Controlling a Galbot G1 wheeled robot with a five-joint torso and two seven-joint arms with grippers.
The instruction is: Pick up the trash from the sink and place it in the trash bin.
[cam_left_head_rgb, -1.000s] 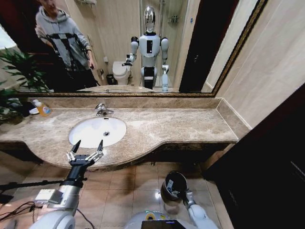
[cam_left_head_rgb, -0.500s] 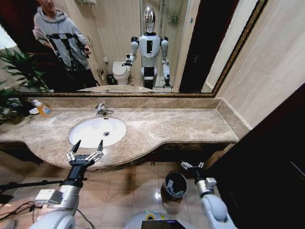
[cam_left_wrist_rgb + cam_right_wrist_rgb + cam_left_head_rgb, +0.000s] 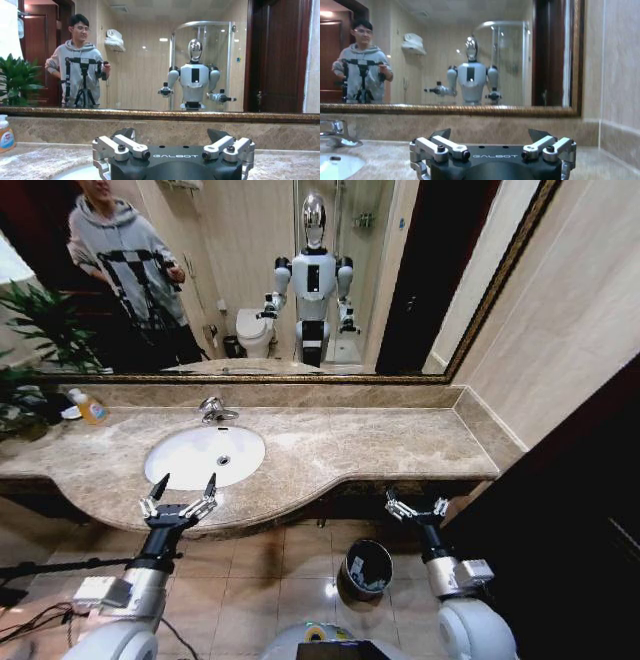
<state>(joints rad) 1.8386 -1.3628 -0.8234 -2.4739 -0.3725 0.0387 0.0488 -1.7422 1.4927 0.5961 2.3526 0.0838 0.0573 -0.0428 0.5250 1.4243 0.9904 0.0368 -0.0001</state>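
Brown-beige marble countertop (image 3: 360, 442), running under a wide gilt-framed mirror (image 3: 250, 270).
White oval sink (image 3: 205, 455) set into its left part; chrome faucet (image 3: 213, 410) behind the basin; no trash to be made out in the bowl from the head view.
Yellow-orange soap bottle (image 3: 90, 408) at the counter's back left corner, beside green plant leaves (image 3: 35, 330).
Small round black trash bin (image 3: 366, 568) with shiny rim, on the tiled floor (image 3: 270, 565) below the counter's front edge, between the two arms; pale items lying inside, too small to identify.
Left gripper (image 3: 181, 490) held level at the counter's front edge, just before the sink, fingers spread wide, nothing between them; same spread fingers (image 3: 120, 144) in the left wrist view, pointing toward the mirror.
Right gripper (image 3: 414, 507) raised near the counter's front edge, above and to the right of the bin, fingers spread, nothing held; likewise spread in the right wrist view (image 3: 492, 148), faucet and basin edge off to one side.
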